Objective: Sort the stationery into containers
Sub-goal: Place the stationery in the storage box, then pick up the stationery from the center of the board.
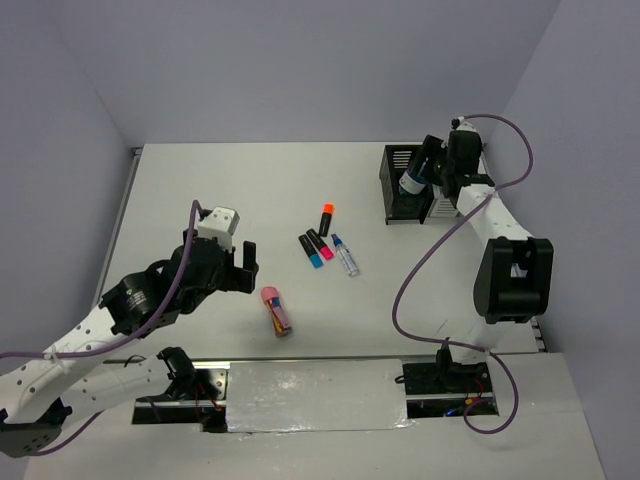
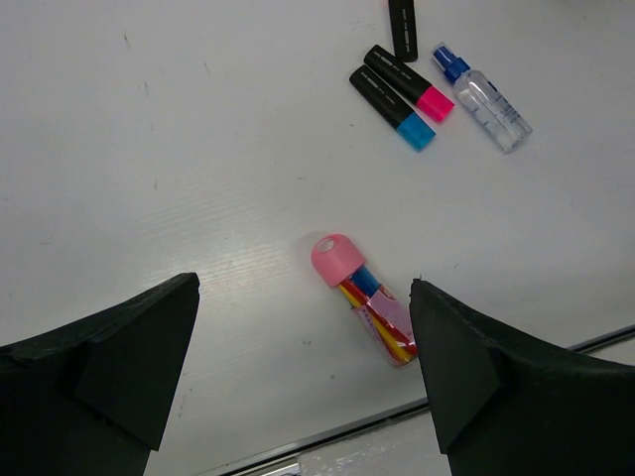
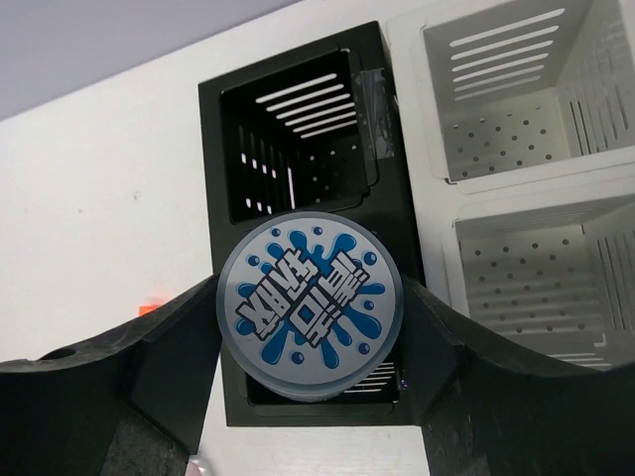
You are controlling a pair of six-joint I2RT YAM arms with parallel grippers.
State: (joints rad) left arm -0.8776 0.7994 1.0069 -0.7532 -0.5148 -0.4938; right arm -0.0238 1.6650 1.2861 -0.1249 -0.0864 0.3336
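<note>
Your right gripper (image 3: 310, 332) is pinching a round container (image 3: 310, 302), its silver face splashed with blue lettering, just above the black slatted box (image 3: 228, 159); your left gripper (image 2: 303, 377) is hovering spread wide, the pink-capped tube (image 2: 347, 266) lying below between its fingers

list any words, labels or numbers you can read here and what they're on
round container: chunky white lettering on a blue splash logo, seen upside down; I cannot read it reliably.
black markers: any print on the barrels is too small to read.
pink-capped tube and blue-capped pen: no legible text.
</note>
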